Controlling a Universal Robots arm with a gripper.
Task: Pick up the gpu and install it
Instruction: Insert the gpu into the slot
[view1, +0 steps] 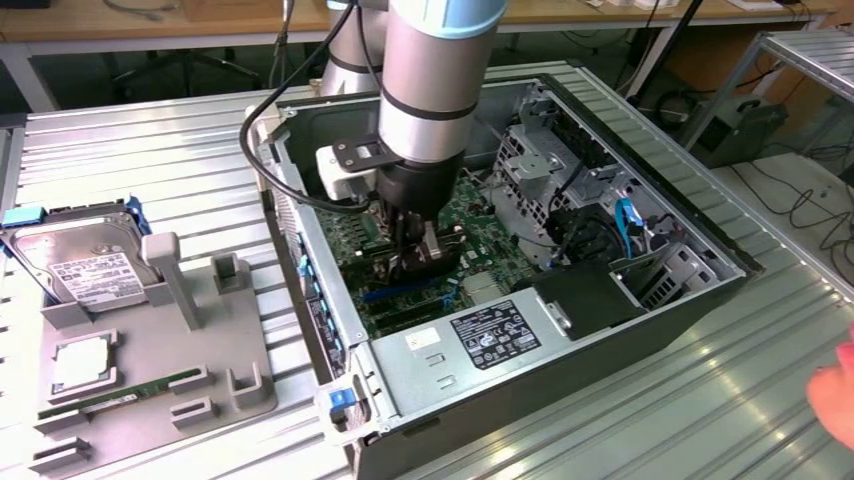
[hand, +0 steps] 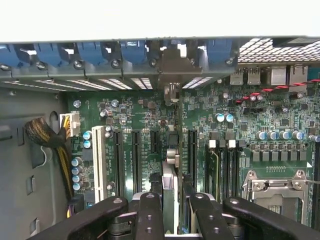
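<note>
Inside the open computer case (view1: 334, 330), my gripper (view1: 419, 262) reaches down over the green motherboard (view1: 470, 212). In the wrist view the gpu (hand: 170, 162) is seen edge-on, upright between my black fingers (hand: 150, 212), and its metal bracket (hand: 172, 67) reaches the rear slot openings. My gripper (hand: 170, 202) is shut on the gpu. The card stands in line with a long black expansion slot (hand: 136, 160) area of the motherboard (hand: 225, 107). Whether its edge is seated in a slot I cannot tell.
A silver hard drive (view1: 83, 262), a processor (view1: 83, 358) and a green RAM stick (view1: 123, 392) lie on the grey fixture (view1: 200, 380) at the exterior view's left. Power supply (view1: 491, 335) and drive cage (view1: 534, 165) crowd the case. A person's hand (view1: 834, 388) shows at the right edge.
</note>
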